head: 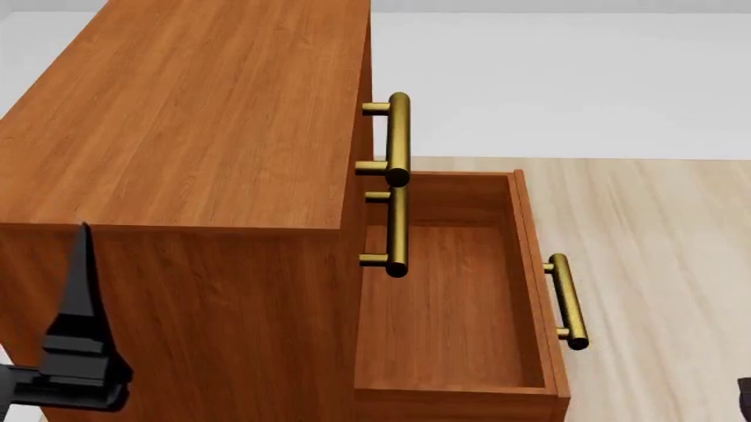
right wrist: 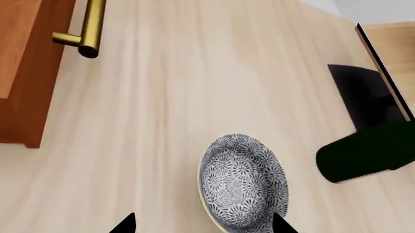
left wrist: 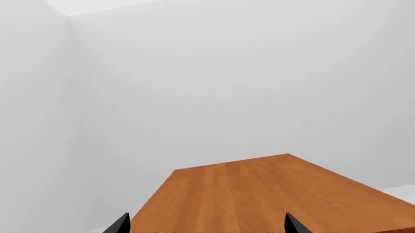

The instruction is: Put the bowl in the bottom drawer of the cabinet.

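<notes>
Right gripper sits nearest your rt wrist cam: 2 dark fingertips spread wide, one each side of the bowl, not clamped on it, holding nothing. Count: 1 bowl, on pale wood floor, well apart from the cabinet; it looks tipped, patterned inside facing the cam, so can't tell if it rests flat. Beyond the bowl from the cabinet: 1 dark green bottle-like shape, cut off at frame edge, next to a black base. Nothing lies btwn bowl and cabinet. Cabinet has 3 brass handles; bottom drawer is pulled out, open top, long axis running along the cabinet front, handle parallel to it. Left gripper hovers beside the cabinet, off its near side, tips wide apart, holding nothing.
</notes>
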Motion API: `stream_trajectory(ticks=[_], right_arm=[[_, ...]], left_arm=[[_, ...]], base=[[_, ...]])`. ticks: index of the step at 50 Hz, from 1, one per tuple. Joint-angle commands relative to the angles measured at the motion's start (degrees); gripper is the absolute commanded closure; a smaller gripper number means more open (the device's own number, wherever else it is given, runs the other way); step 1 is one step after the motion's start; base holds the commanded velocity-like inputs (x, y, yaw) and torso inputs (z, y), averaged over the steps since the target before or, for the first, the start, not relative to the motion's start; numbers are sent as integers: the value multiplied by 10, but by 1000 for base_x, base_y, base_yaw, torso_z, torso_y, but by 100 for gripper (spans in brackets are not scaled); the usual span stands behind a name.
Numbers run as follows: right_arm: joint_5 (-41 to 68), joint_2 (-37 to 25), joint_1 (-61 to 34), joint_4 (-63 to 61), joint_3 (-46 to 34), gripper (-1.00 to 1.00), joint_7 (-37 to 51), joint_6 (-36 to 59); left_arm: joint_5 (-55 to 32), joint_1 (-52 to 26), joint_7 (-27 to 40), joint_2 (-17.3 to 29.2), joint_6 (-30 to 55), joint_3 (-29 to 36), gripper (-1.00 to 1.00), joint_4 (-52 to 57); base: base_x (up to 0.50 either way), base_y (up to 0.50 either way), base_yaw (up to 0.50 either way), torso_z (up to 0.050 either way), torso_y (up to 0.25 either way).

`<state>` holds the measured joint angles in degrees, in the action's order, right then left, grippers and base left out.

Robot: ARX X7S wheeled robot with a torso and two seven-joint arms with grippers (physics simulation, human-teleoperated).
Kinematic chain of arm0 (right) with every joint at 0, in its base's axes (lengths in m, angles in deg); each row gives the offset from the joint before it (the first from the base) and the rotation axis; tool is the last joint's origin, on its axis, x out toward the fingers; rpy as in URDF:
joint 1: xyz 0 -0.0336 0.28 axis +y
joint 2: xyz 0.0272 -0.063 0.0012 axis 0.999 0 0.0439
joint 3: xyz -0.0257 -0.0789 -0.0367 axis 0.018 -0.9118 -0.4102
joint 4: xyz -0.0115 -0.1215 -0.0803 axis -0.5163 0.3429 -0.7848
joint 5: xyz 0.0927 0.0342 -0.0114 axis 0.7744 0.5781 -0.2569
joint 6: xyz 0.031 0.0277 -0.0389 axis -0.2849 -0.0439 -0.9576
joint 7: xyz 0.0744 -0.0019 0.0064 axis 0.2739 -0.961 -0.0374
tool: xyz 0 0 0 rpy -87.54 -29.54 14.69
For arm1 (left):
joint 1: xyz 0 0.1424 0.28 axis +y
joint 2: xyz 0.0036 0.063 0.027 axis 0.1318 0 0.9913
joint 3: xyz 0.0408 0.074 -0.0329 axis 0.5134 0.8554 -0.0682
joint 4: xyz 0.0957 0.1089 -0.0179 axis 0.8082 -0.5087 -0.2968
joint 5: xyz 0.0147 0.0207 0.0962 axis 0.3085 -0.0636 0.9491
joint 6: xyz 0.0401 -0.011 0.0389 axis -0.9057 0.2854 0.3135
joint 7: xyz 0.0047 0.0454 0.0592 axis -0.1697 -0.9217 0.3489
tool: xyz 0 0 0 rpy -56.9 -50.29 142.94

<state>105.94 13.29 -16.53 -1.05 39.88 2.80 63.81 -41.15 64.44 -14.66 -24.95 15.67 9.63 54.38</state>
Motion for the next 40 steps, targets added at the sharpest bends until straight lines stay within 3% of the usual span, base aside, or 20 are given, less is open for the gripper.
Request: stream_trajectory(ticks=[1,40], right_arm=[[-2,0,-34,35,-30,-100,-3,-2],[-108,-12,-151,151,-192,-100,-106,-19]], left_arm=[[2,-1,-2,2,-1,6,-100,-1],[1,-5,0,6,-2,15,-100,-3]], base=[[0,0,0,0,0],[0,0,0,0,0]])
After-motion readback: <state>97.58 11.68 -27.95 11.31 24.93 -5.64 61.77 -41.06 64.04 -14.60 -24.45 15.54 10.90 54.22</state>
